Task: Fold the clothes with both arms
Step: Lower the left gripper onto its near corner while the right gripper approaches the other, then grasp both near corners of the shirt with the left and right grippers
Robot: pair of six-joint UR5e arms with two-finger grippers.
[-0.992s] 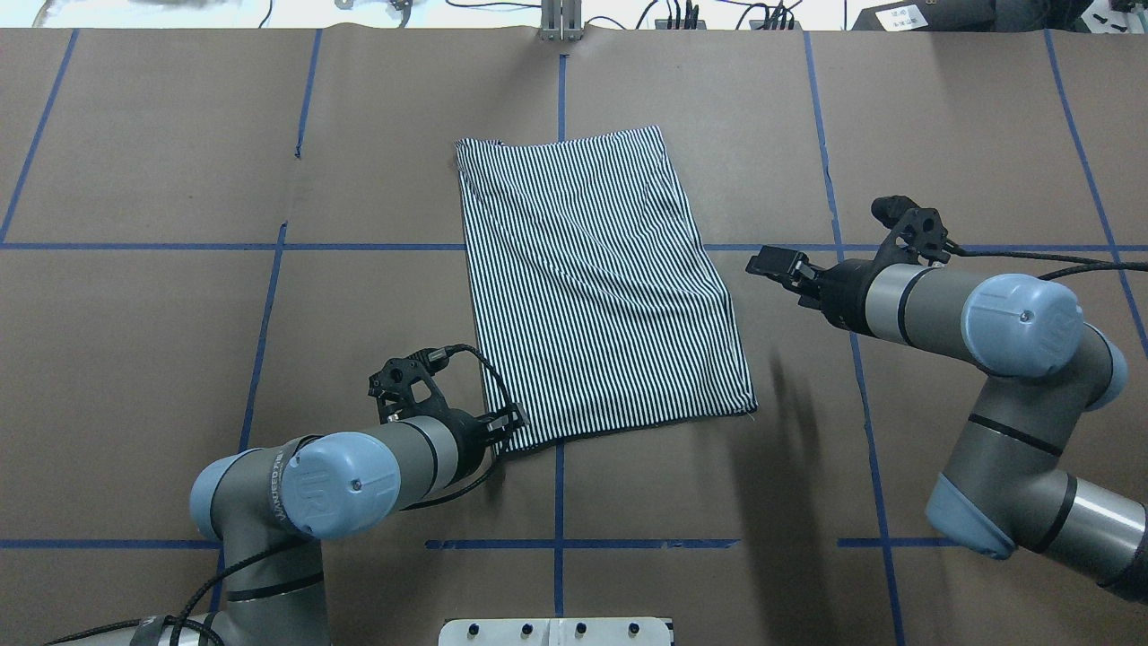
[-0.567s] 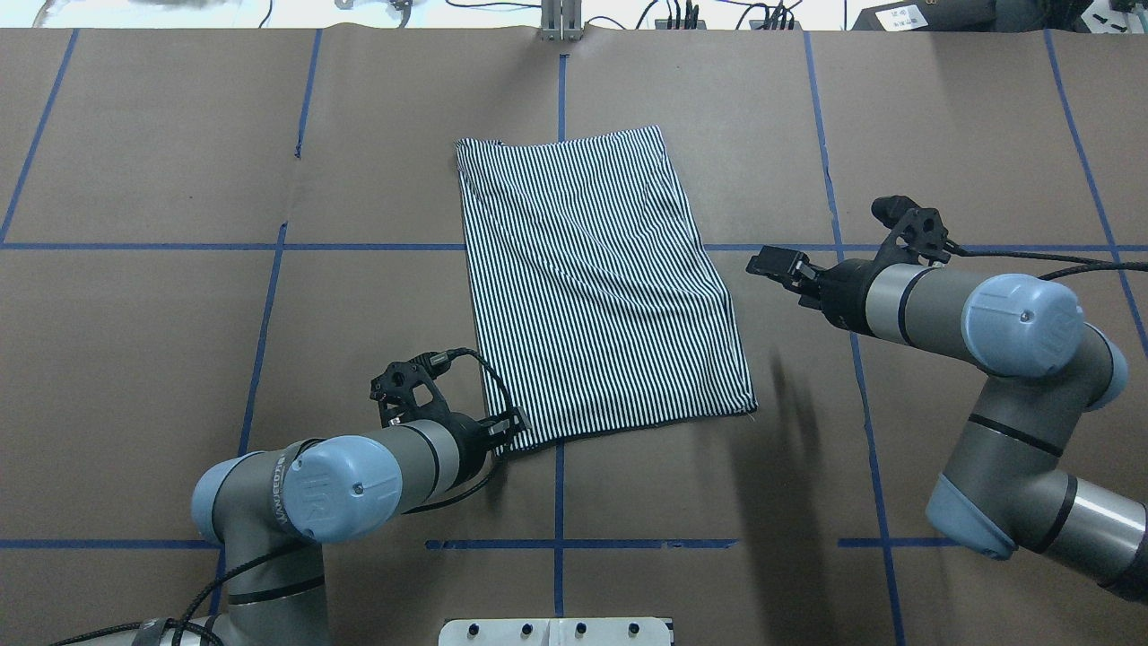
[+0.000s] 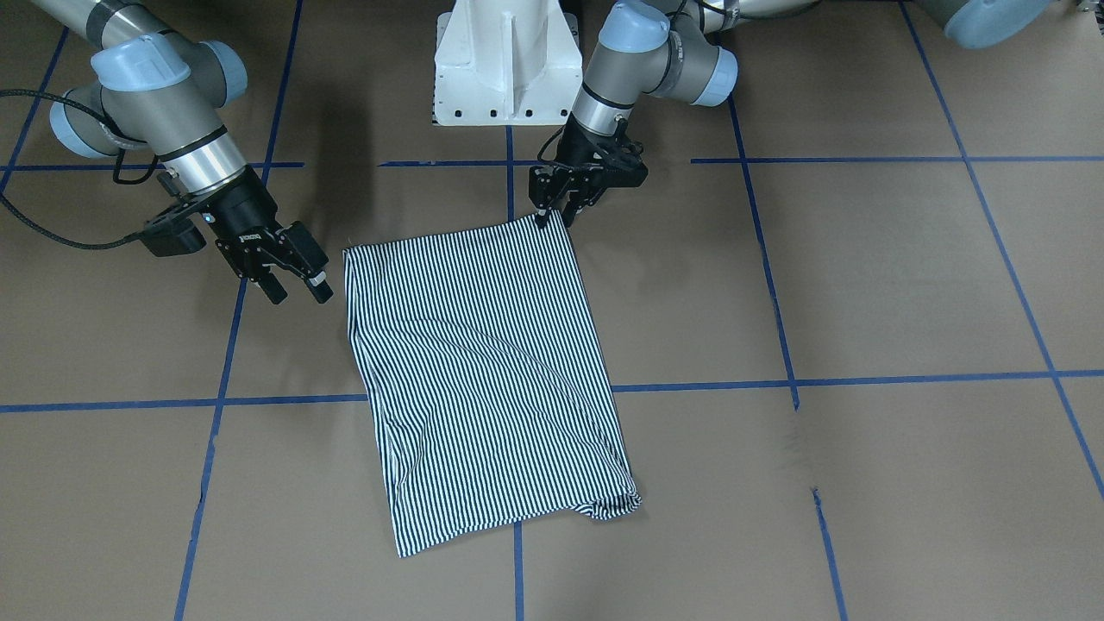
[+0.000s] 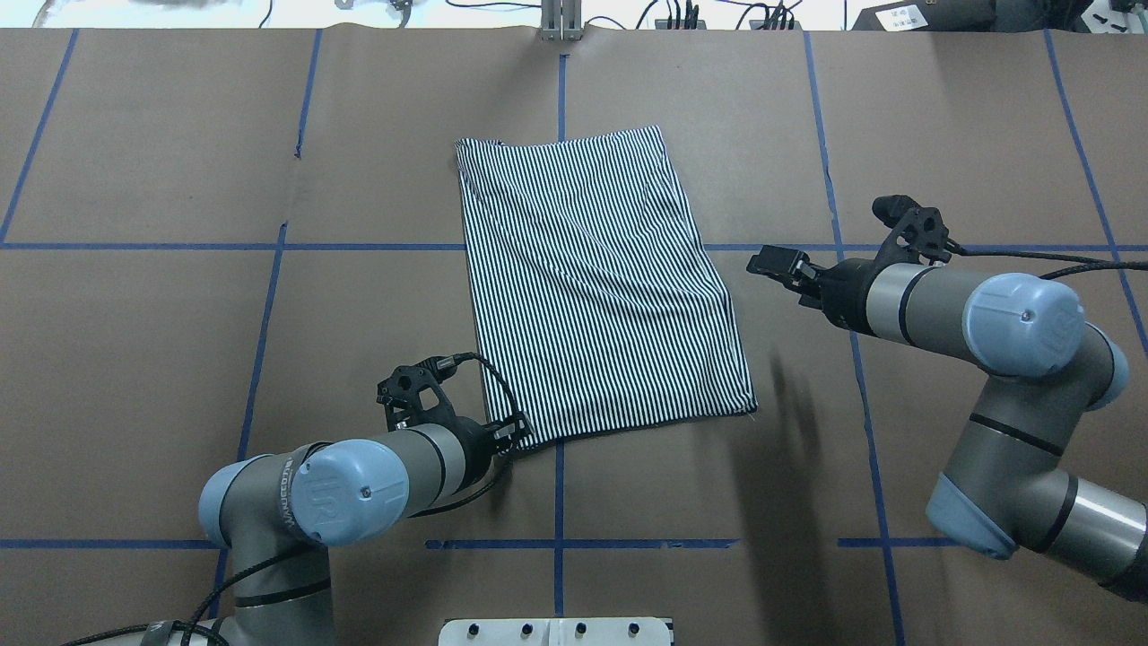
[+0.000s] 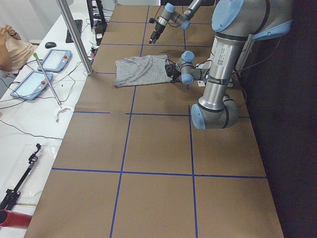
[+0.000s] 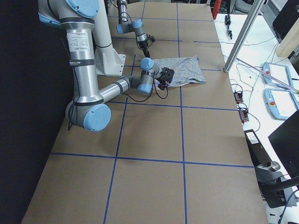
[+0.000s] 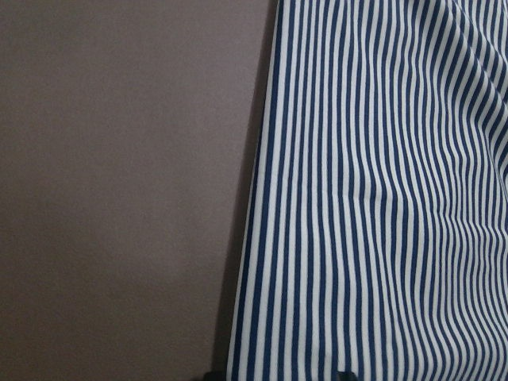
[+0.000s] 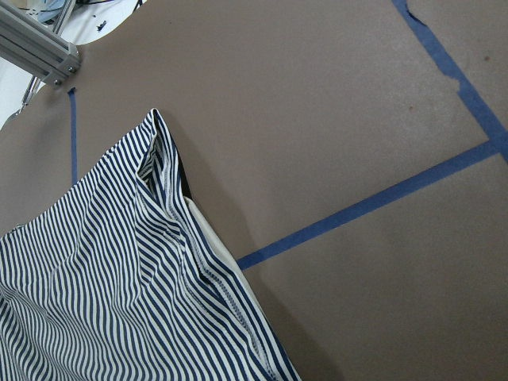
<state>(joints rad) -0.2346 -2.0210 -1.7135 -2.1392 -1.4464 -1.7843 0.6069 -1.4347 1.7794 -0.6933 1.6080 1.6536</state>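
Polo shirt (image 4: 601, 287) lay face-down or folded on the brown counter (image 4: 134, 359), a striped oblong across the blue tape lines (image 4: 359, 247) near the middle. Which side was up I could not tell. No buttons or chest logo showed in any view. Of the collar, only a narrow cream strip (image 8: 213, 252) peeped out from under the striped layers in the right wrist view. The sleeves were tucked out of sight, and the far right corner (image 3: 617, 504) was rumpled into a small bulge.

The left tool (image 3: 555, 216) stood at the shirt's near left corner, fingers pointing down and a little apart, straddling the corner's edge rather than pinched on it. From overhead its tips were hidden under the wrist and cable. The left wrist camera caught only two dark tips cut off at the bottom of its frame, with the striped edge running between them.

The right tool (image 3: 297, 293) hung just beside the shirt's right edge — not touching it — with its fingers spread and nothing between them. Its own wrist camera showed none of them, only cloth, counter and tape.

In both side views the tools were too small to judge. A robot arm (image 5: 12, 49) was cut off at the left view's edge.
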